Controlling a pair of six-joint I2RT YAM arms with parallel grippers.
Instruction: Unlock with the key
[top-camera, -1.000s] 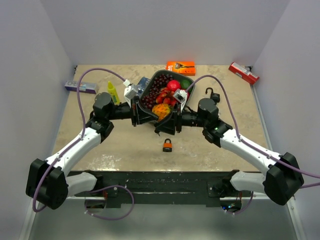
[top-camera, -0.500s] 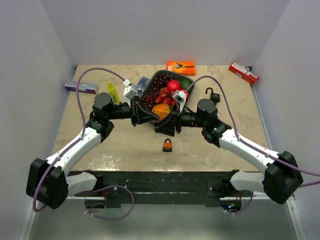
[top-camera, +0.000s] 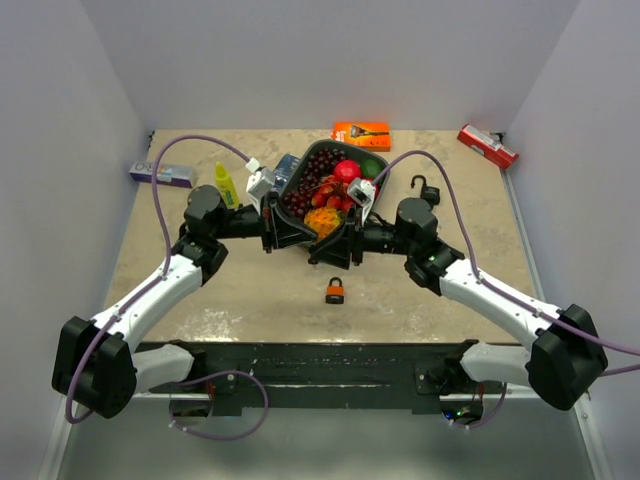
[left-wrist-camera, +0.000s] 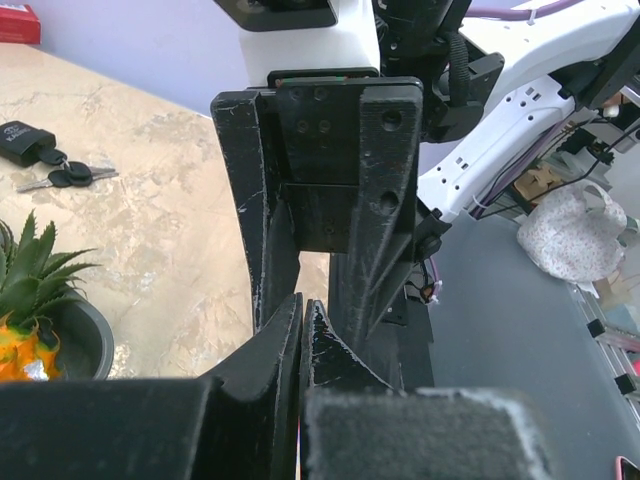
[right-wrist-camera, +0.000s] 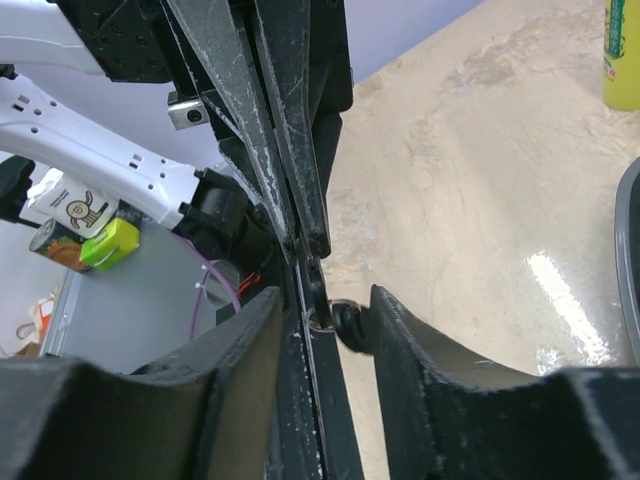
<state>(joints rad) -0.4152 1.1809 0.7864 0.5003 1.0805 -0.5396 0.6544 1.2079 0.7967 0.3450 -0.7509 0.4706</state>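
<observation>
The orange padlock (top-camera: 335, 291) lies on the table in front of both grippers. My left gripper (top-camera: 320, 240) (left-wrist-camera: 302, 305) is shut on the thin key. Its ring and black head (right-wrist-camera: 345, 325) hang from the left fingertips (right-wrist-camera: 300, 215) in the right wrist view. My right gripper (top-camera: 322, 256) (right-wrist-camera: 325, 295) faces the left one tip to tip above the table. Its jaws stand apart on either side of the key head and the left fingertips. The black head touches one right finger (right-wrist-camera: 405, 335); the other finger stands off it.
A dark bowl (top-camera: 300, 178) of fruit stands just behind the grippers. A yellow bottle (top-camera: 227, 186), a purple box (top-camera: 160, 174), an orange box (top-camera: 361, 133) and a red box (top-camera: 487, 145) ring the back. A black fob with keys (left-wrist-camera: 45, 160) lies right of the bowl.
The right gripper's jaws have narrowed a little around the key head after a slight widening. The left gripper and the padlock have not moved.
</observation>
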